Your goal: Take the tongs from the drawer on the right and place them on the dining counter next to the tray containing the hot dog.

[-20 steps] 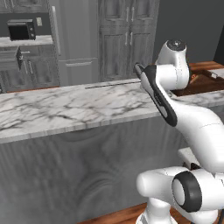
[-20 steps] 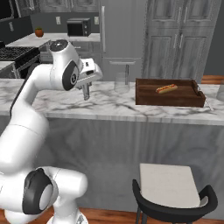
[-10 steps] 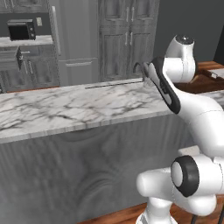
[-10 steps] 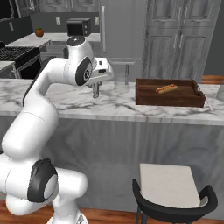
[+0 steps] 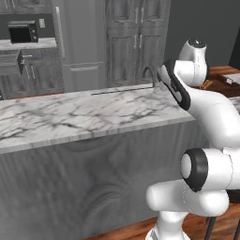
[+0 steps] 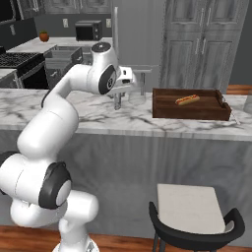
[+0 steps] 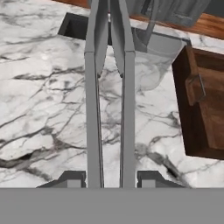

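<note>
— Closest in, what is seen at the hand?

— Two dark finger tips (image 7: 73,178) are seen at the bottom of the hand view, pressed against the outer sides of the tongs (image 7: 109,100). The gripper (image 7: 109,179) is clamped on them, and the two long grey arms are held nearly parallel, running away from the camera with their tips close together.

— And where is the gripper placed over the counter?

— It is held above the dining counter (image 6: 98,115), pointing down, with the tongs (image 6: 117,102) held roughly level toward the counter's far edge. Whether the tips are touching the slab cannot be told. From the left base view the hand is largely hidden behind the arm's own links.

— What is found beside it?

— A dark wooden tray (image 6: 165,109) is set on the same counter to the robot's right, near the tongs but apart from them. A hot dog (image 6: 187,100) is lying inside it. In the hand view the tray's corner and a metal handle (image 7: 197,87) are seen at the right edge.

— Further off?

— A sink basin (image 7: 83,27) and a faucet (image 6: 142,81) are seen past the tongs, at the counter's far edge. Behind, grey cabinets (image 6: 206,39) and a microwave (image 6: 88,30) are lined against the back wall. A stool (image 6: 192,216) is placed at the counter's near side.
</note>
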Controlling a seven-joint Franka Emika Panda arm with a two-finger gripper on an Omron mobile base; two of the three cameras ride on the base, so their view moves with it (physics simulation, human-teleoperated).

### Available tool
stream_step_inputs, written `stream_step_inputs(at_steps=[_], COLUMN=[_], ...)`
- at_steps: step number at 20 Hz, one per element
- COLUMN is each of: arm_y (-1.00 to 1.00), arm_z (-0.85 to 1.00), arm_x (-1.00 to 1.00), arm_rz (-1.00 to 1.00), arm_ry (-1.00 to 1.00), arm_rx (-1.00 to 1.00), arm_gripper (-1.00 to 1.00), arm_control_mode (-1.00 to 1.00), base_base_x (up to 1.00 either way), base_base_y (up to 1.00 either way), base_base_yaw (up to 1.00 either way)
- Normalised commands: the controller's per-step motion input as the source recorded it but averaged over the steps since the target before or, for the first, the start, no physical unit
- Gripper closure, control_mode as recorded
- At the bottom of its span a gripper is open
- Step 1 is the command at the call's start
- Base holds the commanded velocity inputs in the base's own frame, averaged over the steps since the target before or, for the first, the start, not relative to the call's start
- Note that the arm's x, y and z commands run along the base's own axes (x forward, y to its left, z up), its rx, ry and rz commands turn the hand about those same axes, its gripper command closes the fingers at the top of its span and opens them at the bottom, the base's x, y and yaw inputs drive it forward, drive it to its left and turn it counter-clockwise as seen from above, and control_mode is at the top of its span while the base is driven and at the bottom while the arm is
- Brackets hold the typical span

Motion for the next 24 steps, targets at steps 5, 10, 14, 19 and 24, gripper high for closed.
stream_step_inputs(at_steps=[5,10,14,19,24], arm_y=[-0.08,0.00,-0.05,-0.25,-0.28], arm_z=[-0.29,-0.38,-0.31,-0.17,-0.12], arm_x=[0.30,0.12,0.11,0.03,0.06], arm_rz=[0.00,-0.01,0.00,0.01,0.04], arm_ry=[0.02,0.00,0.00,0.00,0.00], arm_rx=[0.00,-0.03,-0.01,0.00,0.00], arm_gripper=[1.00,1.00,1.00,1.00,1.00], arm_control_mode=[-1.00,-1.00,-1.00,-1.00,-1.00], base_base_x=[0.00,0.00,0.00,0.00,0.00], base_base_y=[0.00,0.00,0.00,0.00,0.00], base_base_yaw=[0.00,0.00,0.00,0.00,0.00])
